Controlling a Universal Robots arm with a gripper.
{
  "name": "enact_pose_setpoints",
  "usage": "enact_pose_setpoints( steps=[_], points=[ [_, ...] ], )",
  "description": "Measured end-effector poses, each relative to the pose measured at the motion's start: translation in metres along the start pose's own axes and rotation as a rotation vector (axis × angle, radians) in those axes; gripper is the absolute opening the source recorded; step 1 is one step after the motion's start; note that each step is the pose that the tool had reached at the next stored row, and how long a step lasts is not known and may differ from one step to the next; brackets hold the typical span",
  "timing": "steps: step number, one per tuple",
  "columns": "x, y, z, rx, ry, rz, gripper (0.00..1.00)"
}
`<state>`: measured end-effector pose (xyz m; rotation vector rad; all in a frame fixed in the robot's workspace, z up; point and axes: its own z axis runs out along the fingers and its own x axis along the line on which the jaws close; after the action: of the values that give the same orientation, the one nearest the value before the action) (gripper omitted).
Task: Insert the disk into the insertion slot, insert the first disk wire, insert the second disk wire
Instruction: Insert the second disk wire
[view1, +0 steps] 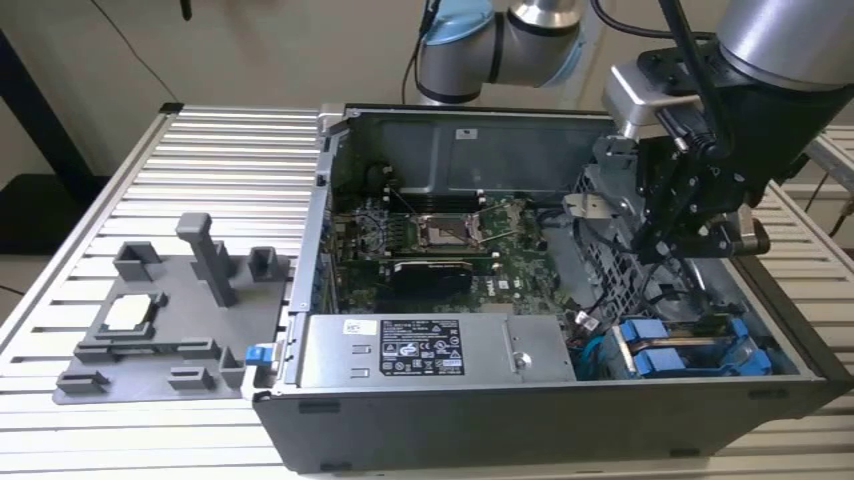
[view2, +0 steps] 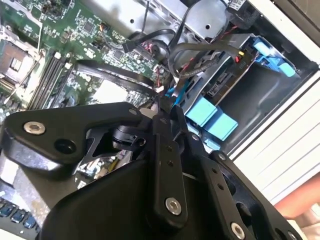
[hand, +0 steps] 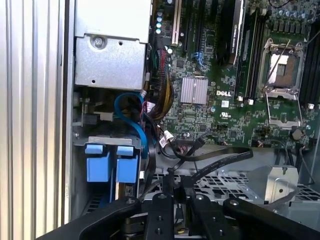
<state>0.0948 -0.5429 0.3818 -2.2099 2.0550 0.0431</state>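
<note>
Two bright blue carrier handles sit side by side in the drive bay at the front corner of the open computer case, towards the exterior view's right, beside the grey power supply. Which of the pair carries the disk cannot be told; no silver drive body shows. In the first wrist view the blue handles stand level with each other, black and blue cables looping close beside them.

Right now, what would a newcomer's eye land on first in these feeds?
Probably the opened computer case on the slatted metal table, green motherboard bare inside. Next, the gripper hanging over the drive cage at the exterior view's right. Then two bright blue carrier handles side by side in the bay, with a blue cable looping beside them.
</note>
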Motion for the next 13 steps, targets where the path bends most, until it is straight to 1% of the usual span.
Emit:
enact_pose_setpoints(
  steps=[3, 4, 5, 8, 9, 10, 13],
  points=[
    [0.0001, 0.0001, 0.0003, -0.0001, 0.0025, 0.0, 0.18],
    [0.0002, 0.0001, 0.0004, -0.0004, 0.0041, 0.0, 0.18],
    [0.0003, 0.0, 0.0004, -0.0007, 0.0063, -0.001, 0.16],
    [0.0013, -0.0001, 0.0009, -0.0017, 0.0116, -0.001, 0.16],
    [0.0028, -0.0005, 0.0014, -0.0018, 0.0116, -0.001, 0.16],
    [0.0059, -0.0014, 0.0016, -0.0019, 0.0115, -0.001, 0.16],
    [0.0175, -0.0049, 0.0029, -0.0025, 0.0114, -0.001, 0.16]
  ],
)
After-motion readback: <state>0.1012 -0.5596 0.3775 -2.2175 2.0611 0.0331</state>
